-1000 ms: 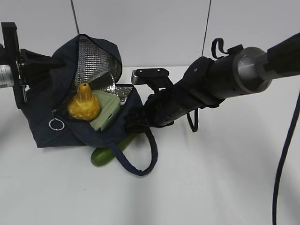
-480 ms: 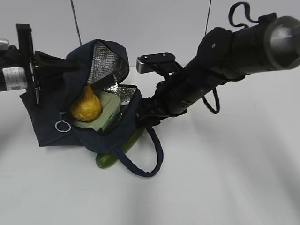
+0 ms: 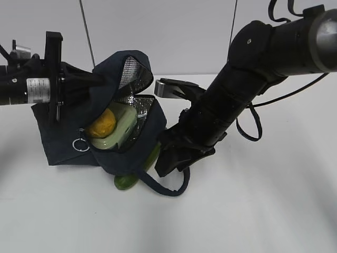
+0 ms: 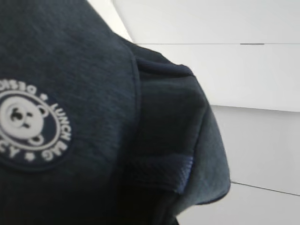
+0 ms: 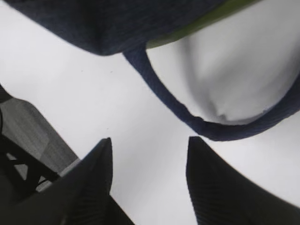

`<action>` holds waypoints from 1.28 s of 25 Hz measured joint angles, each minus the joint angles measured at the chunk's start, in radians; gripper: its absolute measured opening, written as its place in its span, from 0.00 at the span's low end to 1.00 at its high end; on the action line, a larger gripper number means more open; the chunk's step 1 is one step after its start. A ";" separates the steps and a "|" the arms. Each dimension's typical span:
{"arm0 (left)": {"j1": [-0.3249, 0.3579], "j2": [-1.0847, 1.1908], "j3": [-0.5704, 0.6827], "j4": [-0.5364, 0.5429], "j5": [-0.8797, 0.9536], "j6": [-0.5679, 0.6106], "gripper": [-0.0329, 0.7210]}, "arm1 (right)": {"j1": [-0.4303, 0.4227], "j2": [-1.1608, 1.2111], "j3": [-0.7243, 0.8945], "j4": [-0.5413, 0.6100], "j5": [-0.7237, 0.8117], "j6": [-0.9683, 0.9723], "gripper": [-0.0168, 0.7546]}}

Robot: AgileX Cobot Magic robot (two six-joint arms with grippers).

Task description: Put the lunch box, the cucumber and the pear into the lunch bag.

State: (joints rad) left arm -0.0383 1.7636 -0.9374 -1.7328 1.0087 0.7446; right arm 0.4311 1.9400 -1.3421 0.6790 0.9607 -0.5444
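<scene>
Right tool (image 5: pixel 149 176) gapes empty above the strap (image 5: pixel 187 117).

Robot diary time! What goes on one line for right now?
left gripper: holding lunch bag | pear, lunch box: inside | cucumber: under bag, outside | right gripper: open, empty, near strap

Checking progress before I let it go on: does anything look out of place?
Yes. The cucumber lies on the table under the bag, not inside with the pear and lunch box. The bag is tipped, mouth sideways. The right gripper hangs open above the strap, holding nothing.
</scene>
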 joint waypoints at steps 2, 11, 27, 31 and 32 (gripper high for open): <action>-0.010 0.000 -0.039 0.000 -0.015 -0.018 0.05 | 0.009 0.000 0.000 0.018 0.031 -0.003 0.54; -0.076 0.013 -0.142 0.000 -0.084 -0.055 0.05 | 0.130 -0.001 0.000 0.109 -0.003 -0.013 0.53; -0.079 0.016 -0.142 0.000 -0.088 0.030 0.05 | 0.174 0.150 0.000 0.178 -0.242 0.110 0.76; -0.079 0.016 -0.142 0.000 -0.084 0.035 0.05 | 0.174 0.152 0.000 0.185 -0.247 0.123 0.78; -0.079 0.016 -0.142 0.000 -0.084 0.036 0.05 | 0.174 0.152 0.000 0.183 -0.247 0.123 0.78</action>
State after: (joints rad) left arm -0.1173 1.7800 -1.0793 -1.7328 0.9251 0.7805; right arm 0.6054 2.0917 -1.3421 0.8616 0.7136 -0.4211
